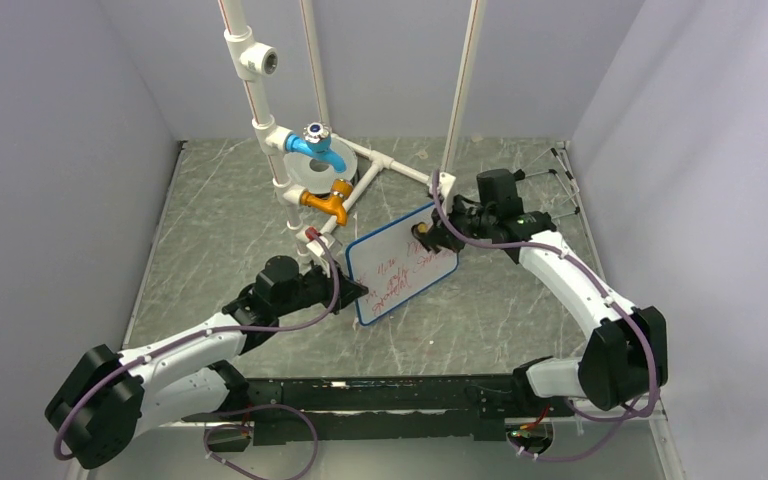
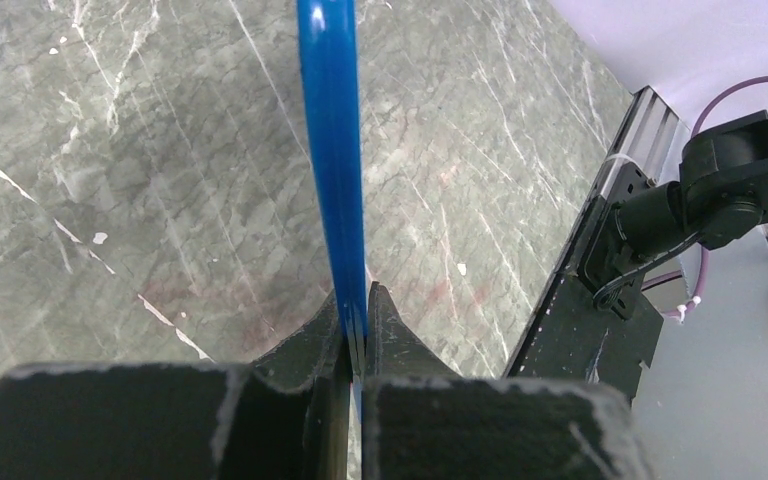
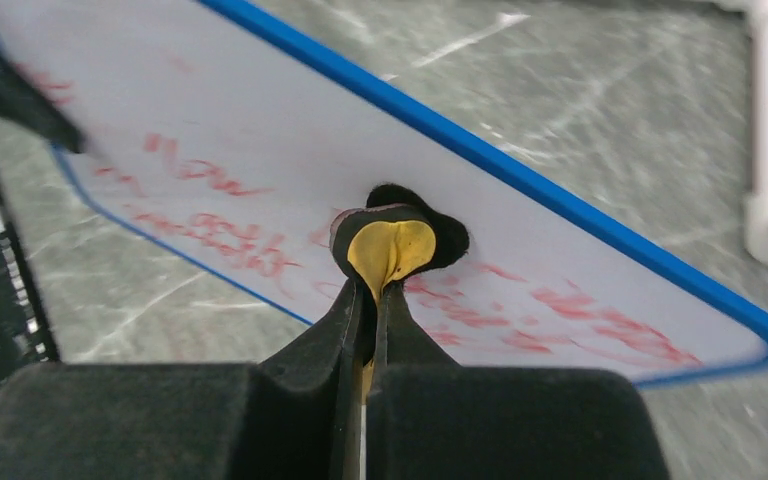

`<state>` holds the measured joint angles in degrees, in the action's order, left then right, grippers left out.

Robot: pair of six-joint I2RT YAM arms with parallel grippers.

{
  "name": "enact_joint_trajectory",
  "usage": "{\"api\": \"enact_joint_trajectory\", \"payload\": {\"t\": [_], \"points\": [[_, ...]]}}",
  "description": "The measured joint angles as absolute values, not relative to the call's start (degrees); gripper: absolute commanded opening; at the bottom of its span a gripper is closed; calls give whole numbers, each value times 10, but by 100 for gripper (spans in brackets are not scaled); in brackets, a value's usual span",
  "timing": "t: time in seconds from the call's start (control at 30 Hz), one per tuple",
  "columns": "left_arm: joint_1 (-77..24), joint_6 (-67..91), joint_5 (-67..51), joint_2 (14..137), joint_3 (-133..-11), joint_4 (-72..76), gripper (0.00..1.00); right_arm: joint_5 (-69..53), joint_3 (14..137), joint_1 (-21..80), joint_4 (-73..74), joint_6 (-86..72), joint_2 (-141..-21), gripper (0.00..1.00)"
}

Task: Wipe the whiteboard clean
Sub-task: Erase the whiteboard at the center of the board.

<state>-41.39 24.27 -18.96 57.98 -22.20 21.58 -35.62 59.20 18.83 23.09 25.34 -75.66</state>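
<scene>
Whiteboard: The blue-rimmed whiteboard (image 1: 401, 262) is held tilted over the middle of the grey marbled table (image 1: 210, 230), between the two arms. Its face is crossed by lines of red handwriting (image 3: 222, 232).
Left gripper: The left gripper (image 2: 358, 305) is clamped on the board's blue rim at its left side. The left wrist camera sees that rim edge-on, running straight up from the fingertips.
Right gripper: The right gripper (image 3: 372, 300) is pinched tight on a small eraser (image 3: 392, 243), yellow with a black felt face.
Eraser: The felt meets the board's written face among the red words, near the board's upper right edge.
Backdrop: A white pipe frame (image 1: 260, 110) with a blue tap (image 1: 317, 147) and an orange tap (image 1: 328, 202) stands just behind the board.
</scene>
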Motion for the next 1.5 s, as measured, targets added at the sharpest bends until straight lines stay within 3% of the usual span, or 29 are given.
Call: {"api": "enact_joint_trajectory", "payload": {"t": [0.13,0.5,0.83,1.17,1.5], "points": [[-413,242,-192,591,-222,228,0,-377,592,210,243,265,-756,0],[-404,246,-201,595,-222,235,0,-260,585,133,209,230,-762,0],[-391,253,-210,602,-214,255,0,-334,585,229,261,285,-778,0],[-390,260,-212,614,-208,279,0,-211,577,171,183,199,-778,0],[-387,273,-215,622,-208,289,0,-303,576,252,216,246,-780,0]]}}
